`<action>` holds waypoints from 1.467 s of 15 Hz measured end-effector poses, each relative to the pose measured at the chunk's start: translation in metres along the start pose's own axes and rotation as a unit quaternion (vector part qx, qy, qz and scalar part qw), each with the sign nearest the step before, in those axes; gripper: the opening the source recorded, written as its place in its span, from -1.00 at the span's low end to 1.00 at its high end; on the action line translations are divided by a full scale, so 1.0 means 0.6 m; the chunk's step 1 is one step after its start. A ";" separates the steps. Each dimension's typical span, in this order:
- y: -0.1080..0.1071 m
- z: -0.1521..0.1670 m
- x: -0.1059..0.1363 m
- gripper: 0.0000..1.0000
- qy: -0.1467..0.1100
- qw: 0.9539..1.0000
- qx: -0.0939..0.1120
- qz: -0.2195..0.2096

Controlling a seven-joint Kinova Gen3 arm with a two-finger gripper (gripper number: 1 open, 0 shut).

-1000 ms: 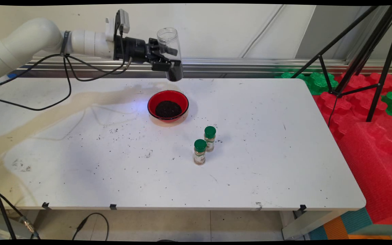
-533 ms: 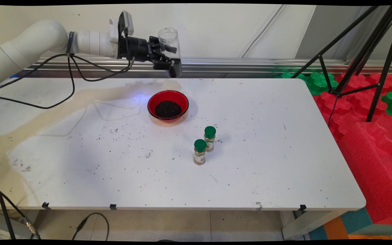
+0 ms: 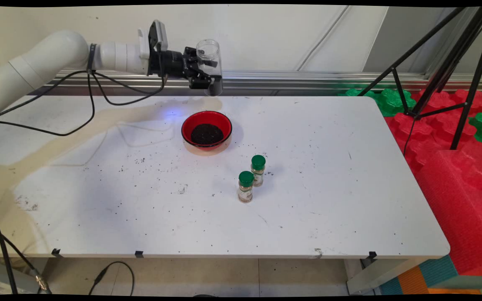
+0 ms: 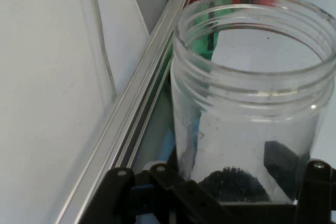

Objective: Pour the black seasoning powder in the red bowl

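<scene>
Clear jar (image 3: 210,62), upright with seemingly dark grains at its bottom, sits clenched in the end effector (image 3: 202,73) above the bench (image 3: 329,188), beyond the red bowl (image 3: 206,129).

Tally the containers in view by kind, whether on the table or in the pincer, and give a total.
Green-capped spice bottles: 2
Red bowl with dark grounds: 1
Clear open jar, held upright in the pincer: 1
Total: 4
</scene>
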 end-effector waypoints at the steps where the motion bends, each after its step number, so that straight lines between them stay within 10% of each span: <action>1: 0.000 0.002 -0.004 -1.00 -0.001 1.000 0.001 0.006; 12: 0.008 0.014 -0.036 -1.00 -0.003 0.994 0.012 0.113; 22: 0.019 0.012 -0.047 -1.00 -0.003 0.964 0.023 0.267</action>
